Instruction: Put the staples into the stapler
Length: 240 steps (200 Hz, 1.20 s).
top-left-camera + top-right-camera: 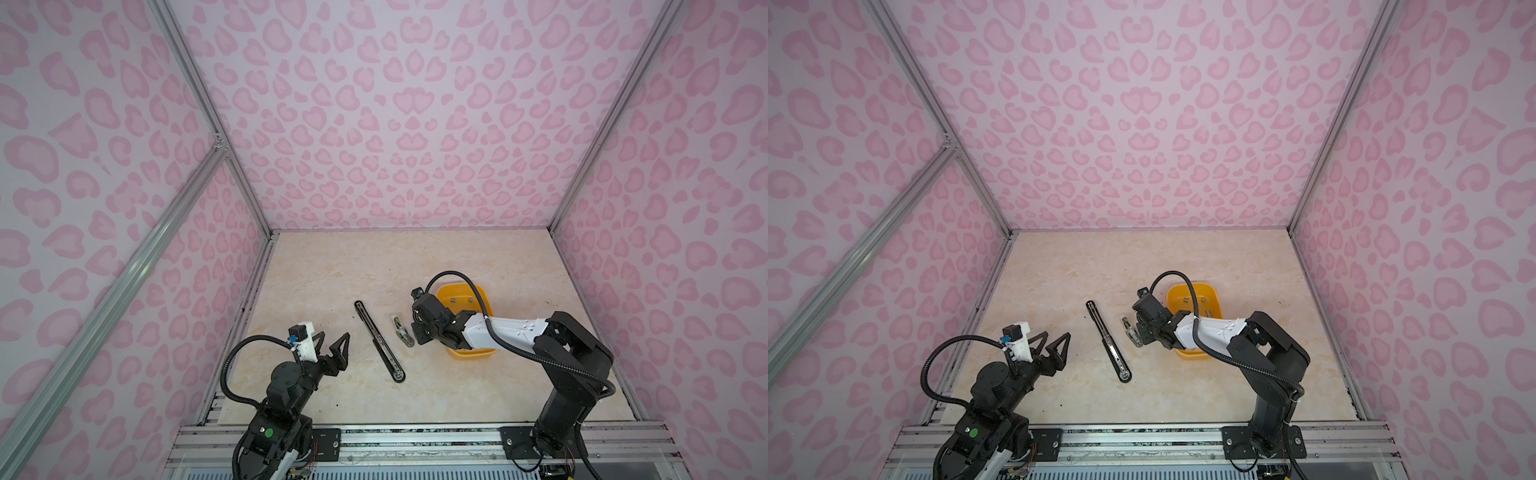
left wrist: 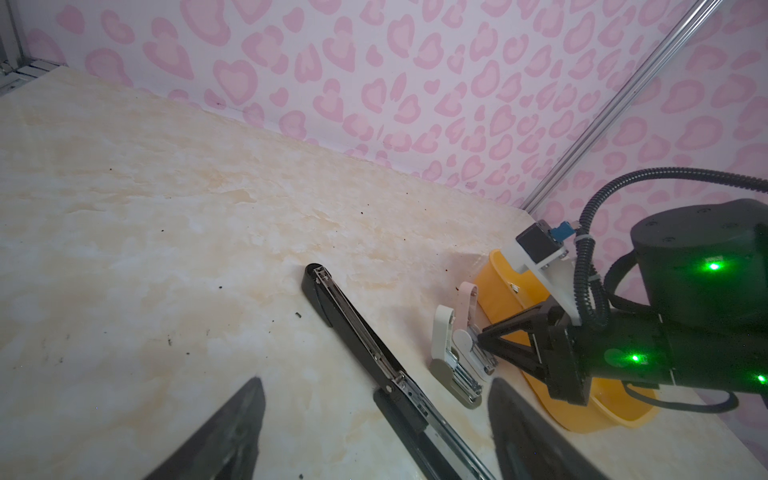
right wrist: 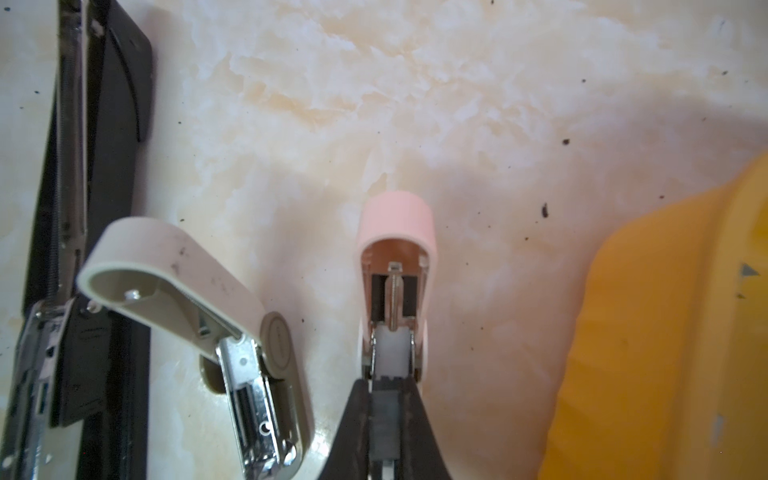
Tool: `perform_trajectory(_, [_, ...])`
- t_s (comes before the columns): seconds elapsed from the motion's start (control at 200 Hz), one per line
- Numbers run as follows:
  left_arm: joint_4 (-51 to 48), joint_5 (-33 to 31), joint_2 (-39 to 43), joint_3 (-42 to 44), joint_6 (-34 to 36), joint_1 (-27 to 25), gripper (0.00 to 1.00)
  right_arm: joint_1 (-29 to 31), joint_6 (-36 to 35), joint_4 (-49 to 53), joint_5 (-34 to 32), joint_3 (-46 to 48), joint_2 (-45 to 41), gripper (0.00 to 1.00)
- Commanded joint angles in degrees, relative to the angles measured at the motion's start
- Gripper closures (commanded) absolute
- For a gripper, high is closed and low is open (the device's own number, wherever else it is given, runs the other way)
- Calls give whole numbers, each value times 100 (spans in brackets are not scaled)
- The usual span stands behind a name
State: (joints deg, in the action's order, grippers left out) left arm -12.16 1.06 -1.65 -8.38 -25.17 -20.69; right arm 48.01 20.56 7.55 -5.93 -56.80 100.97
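One flat grey metal staple strip [image 3: 384,419] seemingly pinched in clenched right hand [image 3: 384,380], fingertips at open channel of small pink plastic stapler [image 3: 395,224]. Likely light, stiff, snaps easily; grip side edges. Left hand [image 1: 334,337] released.

Each arm was built from black joint housings. The right arm [image 1: 511,328] carried a white forearm shell with small raised marks, too fine to read. A black corrugated cable [image 2: 685,171] looped to its wrist. The left arm [image 1: 286,386] bore a white wrist bracket [image 1: 305,343] with a black camera and a blue connector, and a green disc [image 1: 269,432] near its base. The left gripper [image 1: 336,335] and the right gripper [image 2: 484,336] had black triangular open-frame fingers. Green indicator lights [image 2: 713,266] glowed on the right arm. Screwed black base plates [image 1: 513,436] sat along the near edge.
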Motion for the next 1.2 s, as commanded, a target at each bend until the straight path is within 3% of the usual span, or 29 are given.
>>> perform_trajectory(0.0, [39,-44,24,-22,-19,-1,15,7,52,0,13,-15,68,100])
perform_trajectory(1.037, [-6,-106,85,-23,-41,-3,15,178,376,116,-143,278,-95,100])
perform_trajectory(1.197, [-10,-120,85,-23,-41,-4,15,181,345,106,-69,236,-25,85])
